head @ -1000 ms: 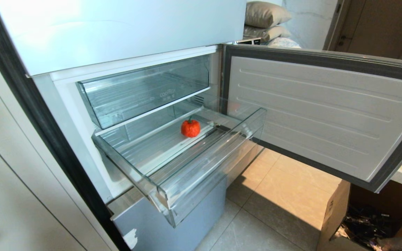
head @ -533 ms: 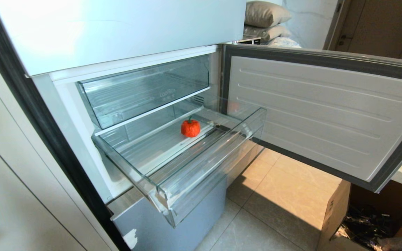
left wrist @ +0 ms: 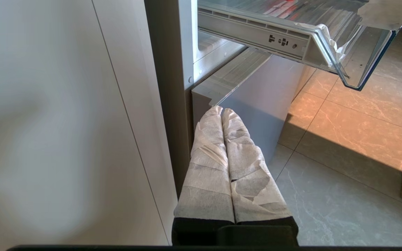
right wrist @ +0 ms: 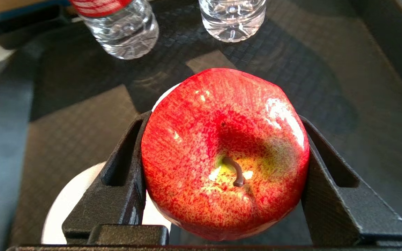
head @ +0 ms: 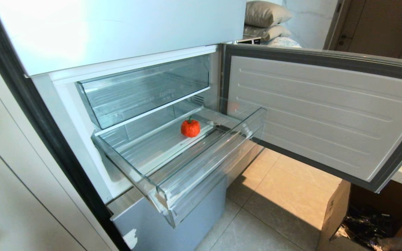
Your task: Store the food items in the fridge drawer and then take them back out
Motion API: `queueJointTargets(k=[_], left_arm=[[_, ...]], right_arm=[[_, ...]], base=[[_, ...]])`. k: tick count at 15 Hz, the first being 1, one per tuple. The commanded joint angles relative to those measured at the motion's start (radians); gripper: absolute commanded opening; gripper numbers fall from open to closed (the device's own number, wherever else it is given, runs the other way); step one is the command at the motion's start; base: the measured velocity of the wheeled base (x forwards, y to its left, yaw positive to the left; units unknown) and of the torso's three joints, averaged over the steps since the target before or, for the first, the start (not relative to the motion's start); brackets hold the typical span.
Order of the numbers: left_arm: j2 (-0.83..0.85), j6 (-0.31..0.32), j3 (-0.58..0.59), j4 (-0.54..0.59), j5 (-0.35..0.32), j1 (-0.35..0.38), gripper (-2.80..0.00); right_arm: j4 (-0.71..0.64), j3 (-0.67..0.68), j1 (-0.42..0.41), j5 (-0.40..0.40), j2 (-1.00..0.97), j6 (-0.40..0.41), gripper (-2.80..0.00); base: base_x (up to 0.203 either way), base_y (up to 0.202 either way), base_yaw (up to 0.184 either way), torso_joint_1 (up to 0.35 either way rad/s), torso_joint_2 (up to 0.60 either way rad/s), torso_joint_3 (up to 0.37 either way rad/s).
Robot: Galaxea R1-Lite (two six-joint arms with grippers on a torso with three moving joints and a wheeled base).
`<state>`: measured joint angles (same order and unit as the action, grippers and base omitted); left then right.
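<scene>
My right gripper (right wrist: 222,157) is clamped on a red apple (right wrist: 223,153) above a dark tray with two water bottles, out of the head view, well apart from the open drawer (head: 201,167) where the tomato (head: 190,128) sits; my left gripper (left wrist: 221,111), closed, hangs low beside the fridge.

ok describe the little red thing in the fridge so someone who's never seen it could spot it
Start at the open fridge compartment and find the shallow clear drawer pulled out below the taller-fronted clear drawer. On its ribbed floor, toward the back right, sits a small red tomato-like piece. It is the only coloured item there, rough-surfaced with a short dark stem.
</scene>
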<state>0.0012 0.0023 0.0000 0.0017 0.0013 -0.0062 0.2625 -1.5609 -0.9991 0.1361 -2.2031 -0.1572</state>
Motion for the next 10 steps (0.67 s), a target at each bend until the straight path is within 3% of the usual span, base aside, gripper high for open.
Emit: queueJointTargets(k=[1,10], left_arm=[[0.0,0.001,0.0,0.0,0.0,0.0,-2.8],[0.0,0.001,0.0,0.0,0.0,0.0,-2.8]], right_arm=[[0.0,-0.032,0.001,0.003,-0.047,-0.004,-2.8],[0.003,-0.09,0.048,0.033,-0.099,-0.028,-2.8]], base=[[0.0,0.0,0.0,0.0,0.0,0.0],[0.0,0.0,0.0,0.0,0.0,0.0]])
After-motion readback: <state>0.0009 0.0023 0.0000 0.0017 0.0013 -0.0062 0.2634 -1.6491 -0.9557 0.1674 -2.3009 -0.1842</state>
